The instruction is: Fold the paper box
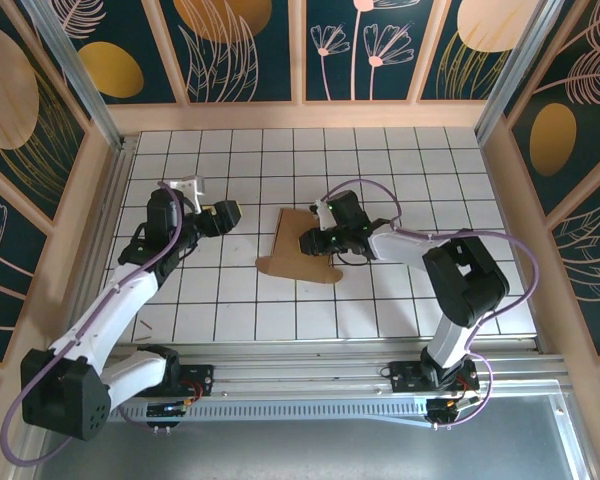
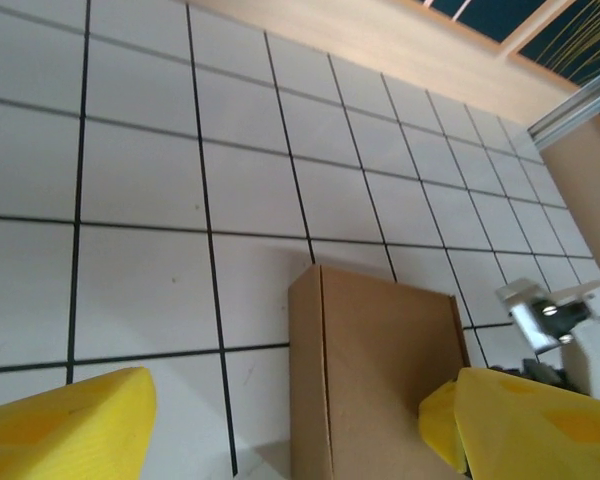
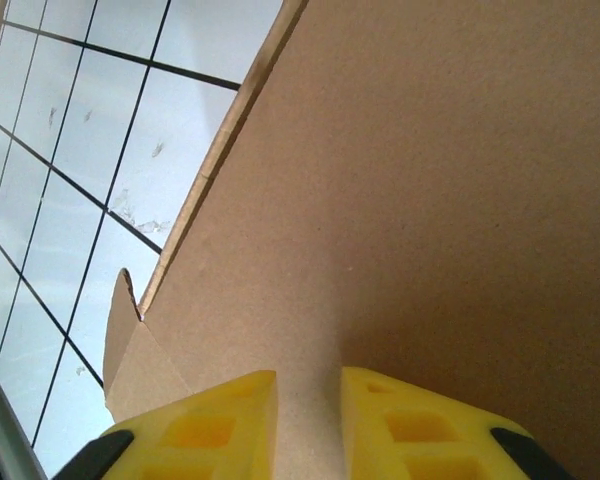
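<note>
two arms flank one workpiece on the white tabletop ruled with a black grid point(image 1: 400, 160). left gripper point(image 1: 227, 215) point(image 2: 288, 405): smooth yellow pads spread wide, standing apart from the board. the paper box point(image 1: 300, 245) point(image 2: 380, 370) point(image 3: 430, 200), plain brown matte cardboard, sits mid-table between the grippers, with one panel tilted up. the left wrist view shows a scored crease near its left edge and square corners. the top view shows a rounded tab at its near end. right gripper point(image 1: 325, 238) point(image 3: 308, 390): yellow fingers with moulded recesses, drawn close with a narrow gap, at the box's right side. the right wrist view shows a fibrous board surface and a cut flap. whether the fingers pinch the board cannot be told.
</note>
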